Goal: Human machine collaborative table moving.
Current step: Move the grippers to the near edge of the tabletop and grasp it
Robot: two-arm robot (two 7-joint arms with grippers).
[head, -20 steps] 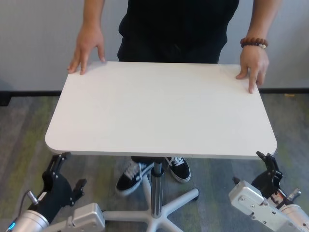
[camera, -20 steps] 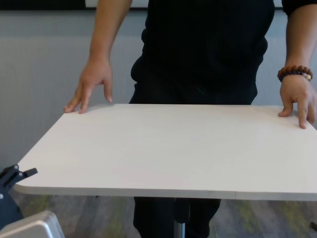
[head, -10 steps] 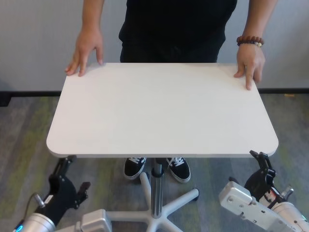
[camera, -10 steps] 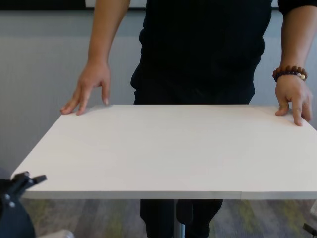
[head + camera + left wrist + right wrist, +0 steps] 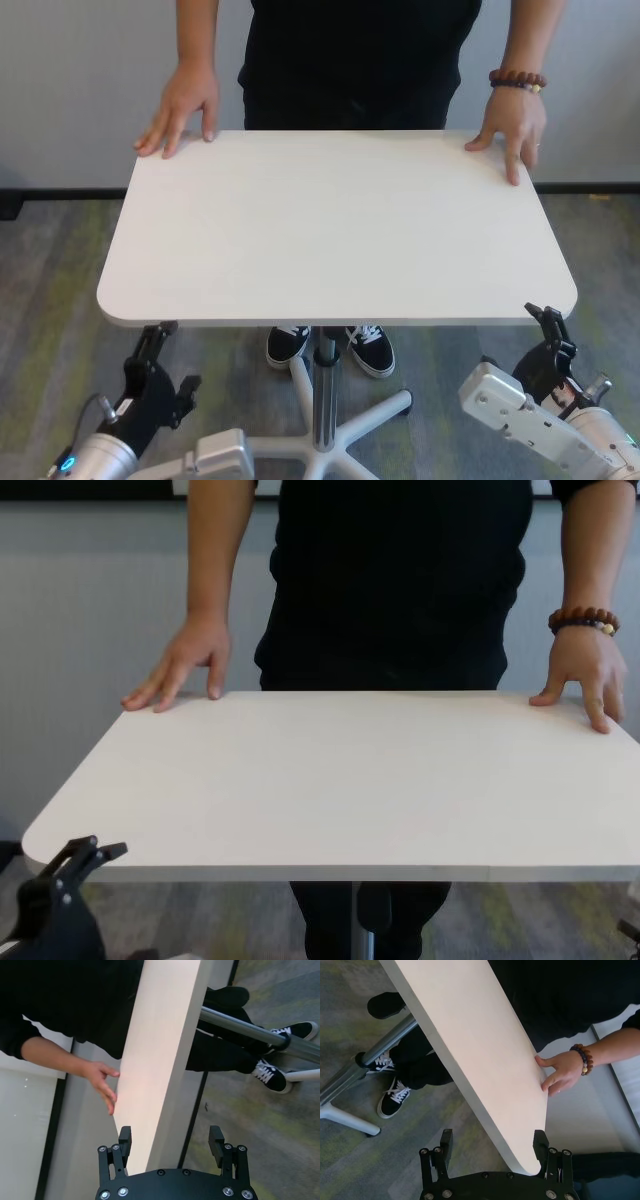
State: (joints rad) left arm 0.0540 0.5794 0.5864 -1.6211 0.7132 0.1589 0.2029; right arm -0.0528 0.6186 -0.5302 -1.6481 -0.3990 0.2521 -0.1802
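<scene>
**Both ends lined up on the table**

The person (image 5: 360,50) rests both hands' fingertips on the table (image 5: 330,230)'s far corners. Left gripper (image 5: 171,1141) and right gripper (image 5: 492,1145) gape wide, straddling the near edge, ready to clamp it.

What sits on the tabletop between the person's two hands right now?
Nothing: in the head view the table is bare between the human's hands. Both grippers sit open at the near corners.

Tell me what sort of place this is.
Probably an office or lab: grey-green carpet, a plain pale wall, and a white table on a wheeled pole base.
</scene>
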